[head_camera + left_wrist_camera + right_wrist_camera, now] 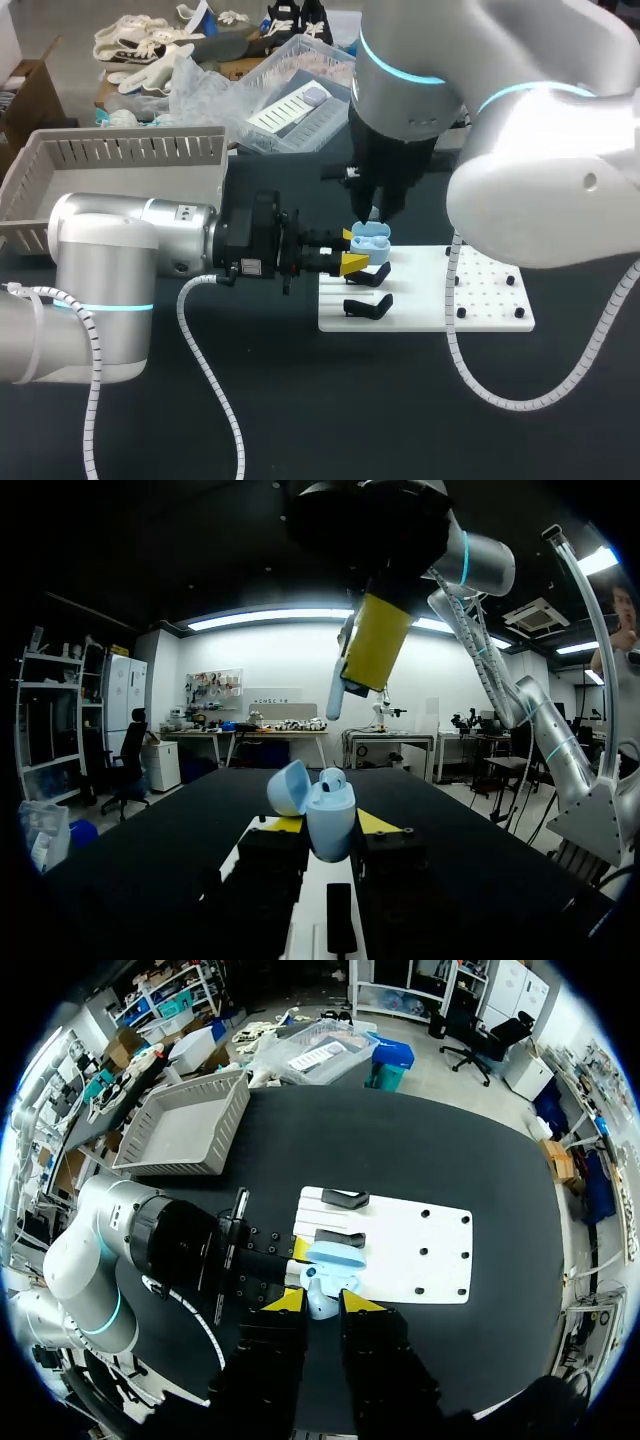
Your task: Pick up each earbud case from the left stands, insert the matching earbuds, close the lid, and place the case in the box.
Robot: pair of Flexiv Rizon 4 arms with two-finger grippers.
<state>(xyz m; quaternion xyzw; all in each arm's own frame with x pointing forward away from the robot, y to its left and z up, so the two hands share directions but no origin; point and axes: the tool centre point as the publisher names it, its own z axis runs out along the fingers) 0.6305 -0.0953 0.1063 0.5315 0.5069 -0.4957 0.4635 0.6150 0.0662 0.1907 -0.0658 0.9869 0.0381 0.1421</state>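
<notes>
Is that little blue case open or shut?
Open. The blue case has its lid swung back, away from the body.

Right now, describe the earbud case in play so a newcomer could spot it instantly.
Find the white board mid-table. At its left edge the left gripper clamps the earbud case, under the right gripper holding an earbud. It is the only pale blue clamshell there, lid open, unlike the black stands beside it.
</notes>
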